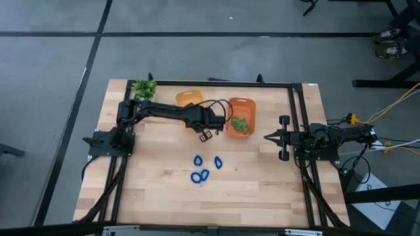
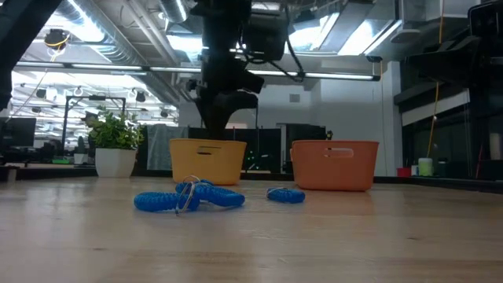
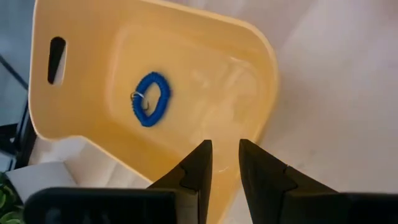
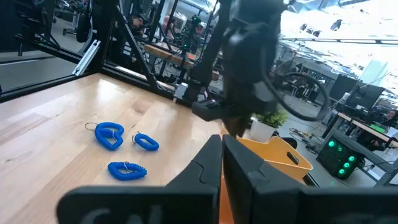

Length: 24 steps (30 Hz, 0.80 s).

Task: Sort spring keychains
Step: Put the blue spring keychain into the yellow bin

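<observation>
Pale striped wooden table (image 1: 262, 190) beneath me, framed by black metal rails. My two arms dark, near black; my left gripper (image 3: 224, 155) black-fingered. Yellow plastic bin (image 3: 205, 81) holds one bright blue coil keychain (image 3: 150, 99). Orange plastic bin (image 1: 241, 105) holds green coil keychains (image 1: 240, 124). Blue coil keychains (image 1: 205, 168) lie on bare wood. Small leafy green plant (image 1: 144, 88) in white pot. Grey floor around table.
</observation>
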{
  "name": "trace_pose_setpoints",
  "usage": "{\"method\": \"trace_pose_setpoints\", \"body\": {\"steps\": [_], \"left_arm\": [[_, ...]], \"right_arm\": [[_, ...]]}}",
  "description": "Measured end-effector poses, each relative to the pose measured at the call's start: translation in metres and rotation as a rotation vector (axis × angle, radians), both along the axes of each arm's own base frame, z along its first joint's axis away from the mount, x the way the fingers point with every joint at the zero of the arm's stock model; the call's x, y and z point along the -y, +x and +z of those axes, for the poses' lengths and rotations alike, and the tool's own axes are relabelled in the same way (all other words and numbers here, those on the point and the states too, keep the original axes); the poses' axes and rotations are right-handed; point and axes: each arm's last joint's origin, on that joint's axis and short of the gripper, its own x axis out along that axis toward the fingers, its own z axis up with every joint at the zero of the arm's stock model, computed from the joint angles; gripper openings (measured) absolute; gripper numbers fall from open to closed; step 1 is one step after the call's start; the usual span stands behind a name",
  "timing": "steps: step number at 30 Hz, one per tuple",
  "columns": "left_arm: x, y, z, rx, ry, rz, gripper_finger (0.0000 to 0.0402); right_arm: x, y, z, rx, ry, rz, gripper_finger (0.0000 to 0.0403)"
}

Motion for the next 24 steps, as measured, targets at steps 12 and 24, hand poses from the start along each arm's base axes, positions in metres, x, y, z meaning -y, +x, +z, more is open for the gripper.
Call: {"method": "trace_pose_setpoints", "body": {"steps": [12, 24], "left_arm": [[0.055, 0.002, 0.009, 0.041, 0.14, -0.114, 0.0066], [0.085, 0.02, 0.046, 0.188, -0.191, -0.303, 0.0058]], "right_arm": [[0.0, 0.0, 0.0, 0.0, 0.0, 0.0, 0.0016], [0.0, 0.0, 0.0, 0.0, 0.0, 0.0, 0.0016]]}}
